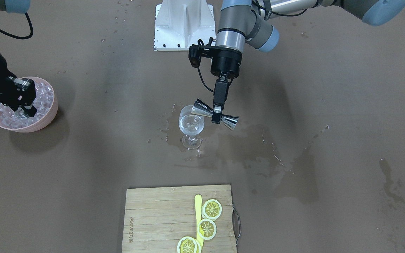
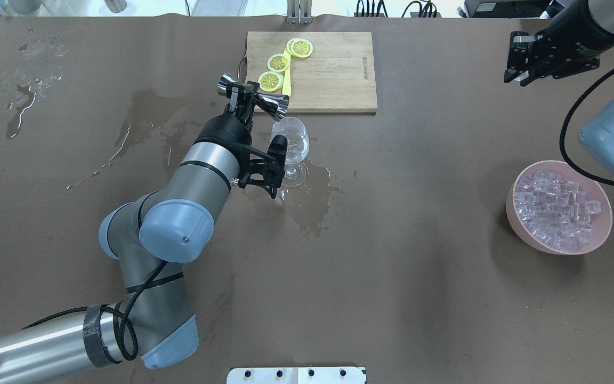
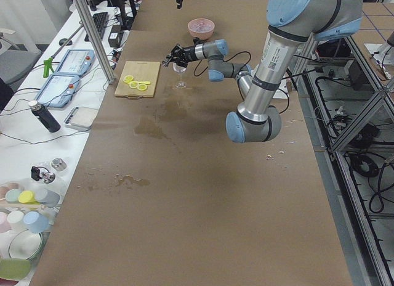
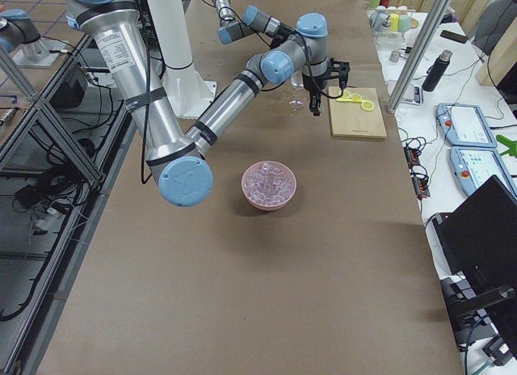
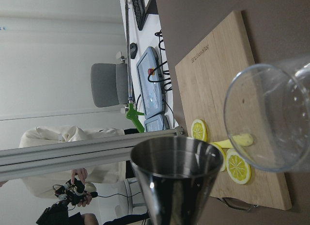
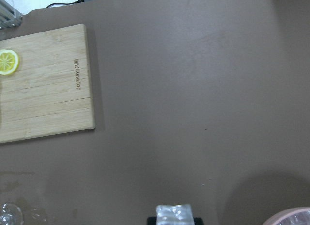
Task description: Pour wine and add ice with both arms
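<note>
The left gripper (image 1: 217,115) is clamped on the narrow waist of a steel jigger (image 1: 231,121), which lies on its side with one cone's mouth at the rim of the wine glass (image 1: 191,127). A little clear wine (image 1: 191,131) seems to lie low in the bowl of the glass, and wet patches spread on the table (image 2: 392,266) around its foot. The jigger is stiff, smooth and probably slick when wet, so the waist is the sound place to grip. The glass is thin, top-heavy and free-standing, and a nudge from the cone could tip it. The left arm (image 2: 200,176) reaches forward, its wrist turned so the jigger lies level. The right gripper (image 2: 517,79) hangs high on the side of the pink bowl (image 1: 46,117) heaped with ice (image 2: 557,208). By its wrist view it is closed on one ice cube (image 6: 175,214), which is hard, light, slippery and best pinched on flat opposite faces. The right arm (image 2: 613,133) arches above the bowl.
</note>
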Action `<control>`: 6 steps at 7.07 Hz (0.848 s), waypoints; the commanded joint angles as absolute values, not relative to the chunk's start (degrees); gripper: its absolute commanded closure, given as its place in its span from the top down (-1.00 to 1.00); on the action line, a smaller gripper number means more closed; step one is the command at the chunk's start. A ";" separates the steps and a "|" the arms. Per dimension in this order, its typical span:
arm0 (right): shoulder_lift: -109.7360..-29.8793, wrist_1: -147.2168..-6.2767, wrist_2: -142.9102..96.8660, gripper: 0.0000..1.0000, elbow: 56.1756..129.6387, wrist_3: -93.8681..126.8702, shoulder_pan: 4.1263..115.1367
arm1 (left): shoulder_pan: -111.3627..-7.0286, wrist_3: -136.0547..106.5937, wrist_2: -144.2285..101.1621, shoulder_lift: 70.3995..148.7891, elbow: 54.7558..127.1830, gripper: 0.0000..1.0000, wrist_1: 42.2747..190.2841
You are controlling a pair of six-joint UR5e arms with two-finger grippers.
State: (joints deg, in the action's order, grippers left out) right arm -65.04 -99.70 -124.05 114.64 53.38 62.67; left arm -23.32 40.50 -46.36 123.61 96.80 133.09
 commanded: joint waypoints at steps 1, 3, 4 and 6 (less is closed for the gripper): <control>-61.71 -100.19 -123.84 -0.65 114.35 53.70 60.83 | -23.20 25.72 -46.58 120.61 97.12 -1.00 140.67; -57.85 -102.73 -122.53 -0.65 114.00 53.79 58.64 | -23.64 8.39 -46.84 114.04 97.12 -1.00 144.92; -56.53 -103.09 -121.56 -0.65 113.99 54.22 57.14 | -25.82 0.78 -50.67 112.08 97.21 -1.00 145.45; -51.36 -107.38 -117.97 -0.65 113.56 55.01 52.49 | -31.61 -13.98 -59.45 108.13 97.29 -1.00 146.77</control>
State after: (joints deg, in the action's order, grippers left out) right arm -54.52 -104.96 -120.12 113.86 54.44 55.25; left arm -28.13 -4.31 -54.09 110.78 97.25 145.81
